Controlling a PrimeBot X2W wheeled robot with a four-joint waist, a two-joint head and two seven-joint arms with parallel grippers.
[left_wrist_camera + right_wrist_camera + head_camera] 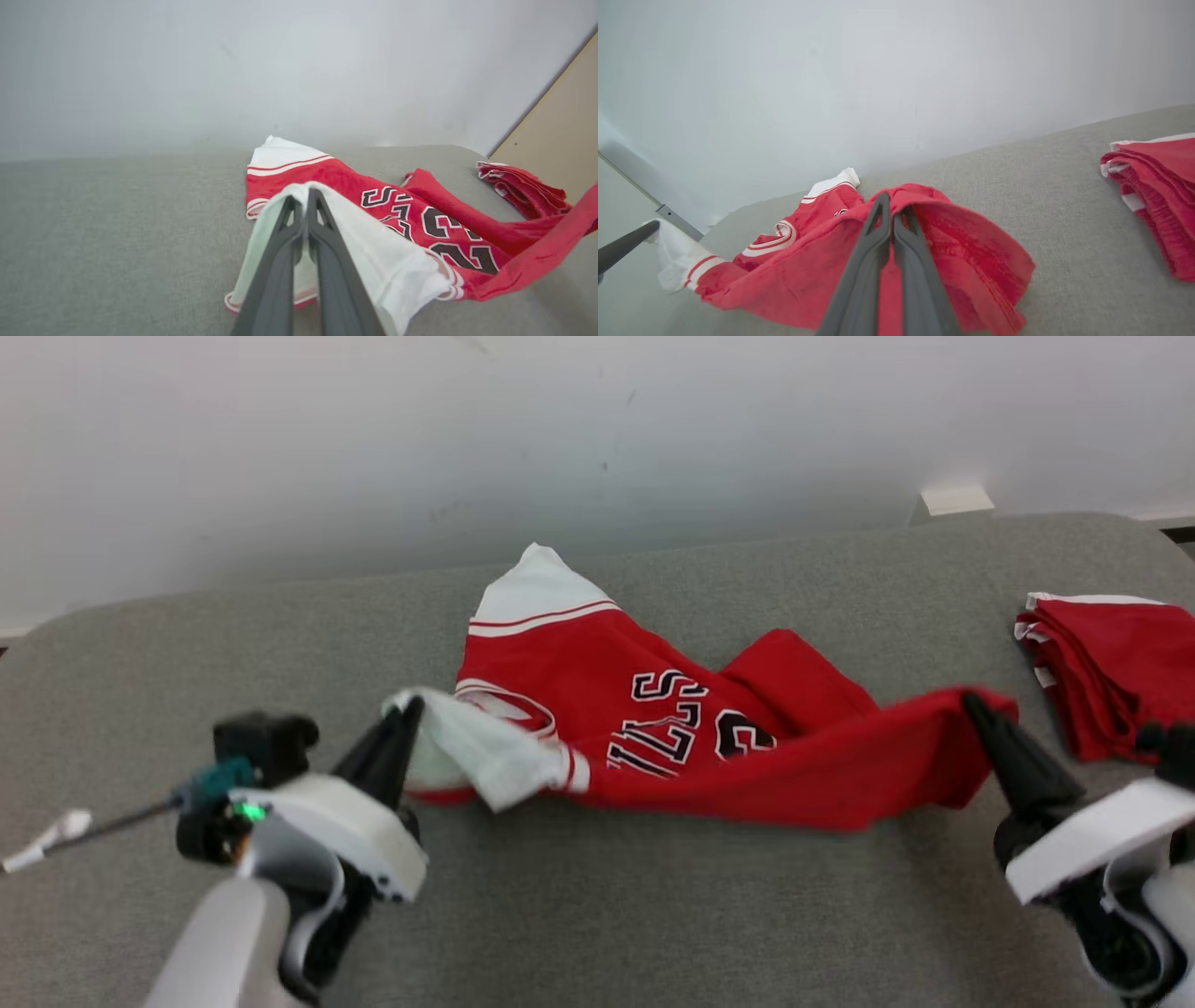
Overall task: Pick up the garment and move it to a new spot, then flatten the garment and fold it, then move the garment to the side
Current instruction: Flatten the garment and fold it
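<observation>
Reading "LLS" upside down on red jersey (pixel 803 756); left claw (pixel 411 705) clamped tight on its white edge, right claw (pixel 971 700) likewise on red.

We see the garment (pixel 803 765) as soft matt red cloth with white trim, the bench (pixel 653 915) covered in coarse grey fabric, and the fingers (pixel 275 270) in smooth dark matt plastic.

Left gripper (pixel 408 707), low at the left, has its jaws pinched together on the garment (pixel 597 658). Right gripper (pixel 972 701) — low at the right — pinches it too.
</observation>
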